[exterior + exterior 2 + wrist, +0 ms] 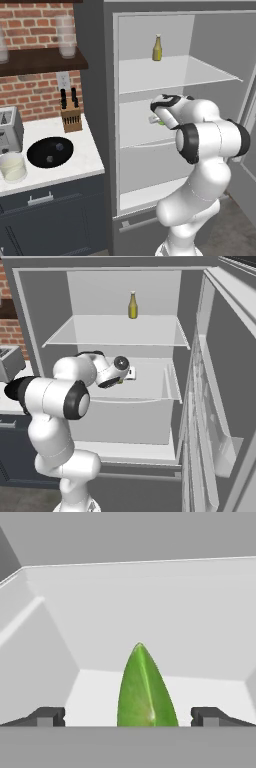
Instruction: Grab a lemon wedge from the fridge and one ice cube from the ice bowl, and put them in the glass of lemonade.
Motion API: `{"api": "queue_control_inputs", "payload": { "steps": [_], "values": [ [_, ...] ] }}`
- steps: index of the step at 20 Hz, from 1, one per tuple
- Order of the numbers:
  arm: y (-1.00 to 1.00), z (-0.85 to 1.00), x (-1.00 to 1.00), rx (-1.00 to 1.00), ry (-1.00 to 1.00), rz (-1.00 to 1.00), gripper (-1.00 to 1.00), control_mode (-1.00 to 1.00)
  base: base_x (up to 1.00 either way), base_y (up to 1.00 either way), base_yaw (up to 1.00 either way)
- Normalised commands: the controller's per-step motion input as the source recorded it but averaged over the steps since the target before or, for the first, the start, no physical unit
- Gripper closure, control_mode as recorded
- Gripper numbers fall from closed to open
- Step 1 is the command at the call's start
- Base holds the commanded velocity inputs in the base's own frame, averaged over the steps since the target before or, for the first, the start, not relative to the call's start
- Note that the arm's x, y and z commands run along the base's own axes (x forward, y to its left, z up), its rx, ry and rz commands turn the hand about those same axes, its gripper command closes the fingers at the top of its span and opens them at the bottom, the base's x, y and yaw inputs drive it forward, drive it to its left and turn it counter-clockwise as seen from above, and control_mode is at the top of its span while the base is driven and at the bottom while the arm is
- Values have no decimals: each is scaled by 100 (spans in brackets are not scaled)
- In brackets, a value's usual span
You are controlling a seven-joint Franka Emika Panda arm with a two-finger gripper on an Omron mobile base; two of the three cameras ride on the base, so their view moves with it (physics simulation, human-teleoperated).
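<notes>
Glossy white rounded arm with black joint bands.

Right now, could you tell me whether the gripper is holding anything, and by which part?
Nothing is held: the gripper is open, with the lemon wedge between its fingertips, ungripped.

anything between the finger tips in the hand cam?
Yes: the lemon wedge stands between the open gripper's two tips, on the white fridge shelf, seen in the hand view.

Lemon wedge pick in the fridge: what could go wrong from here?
1. The lemon wedge is narrow and stands between the open tool's fingertips; closing off-centre could tip it or squeeze it out.
2. The arm reaches deep over the fridge's middle shelf; withdrawing carelessly could clip the shelf above.
</notes>
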Motion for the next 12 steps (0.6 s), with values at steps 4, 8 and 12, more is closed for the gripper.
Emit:
{"api": "queue_control_inputs", "payload": {
  "steps": [4, 8, 12],
  "values": [
    [0, -14, 2, 0, 0, 0, -100, -100, 0, 0, 0],
    [0, -2, 1, 0, 0, 0, -100, -100, 0, 0, 0],
    [0, -2, 0, 0, 0, 0, 100, -100, 0, 0, 0]
  ]
}}
